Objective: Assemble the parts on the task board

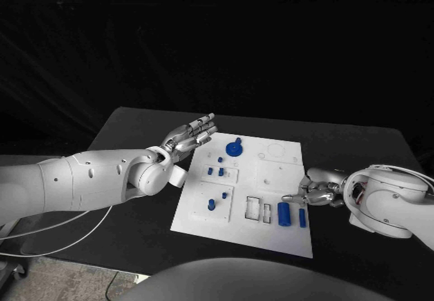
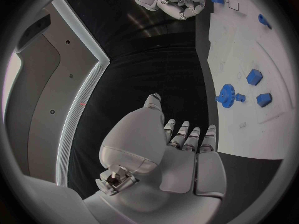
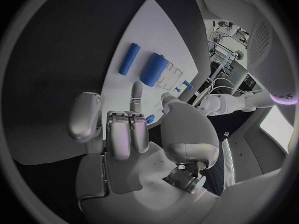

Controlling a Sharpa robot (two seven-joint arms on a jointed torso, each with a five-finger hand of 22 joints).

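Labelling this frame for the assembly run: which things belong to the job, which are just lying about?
Job:
task board
blue gear
large blue cylinder
slim blue bar
small blue pegs
left hand, open
right hand, holding nothing visible

Lying about:
white cables
black table

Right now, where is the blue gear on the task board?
In the head view the blue gear sits near the task board's far edge, left of centre, just beside the left hand's fingertips.

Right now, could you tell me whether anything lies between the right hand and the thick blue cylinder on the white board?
Nothing visible does. The right hand hovers at the board's right edge, and only bare white board separates it from the thick blue cylinder. The thinner blue bar lies beside it, not between.
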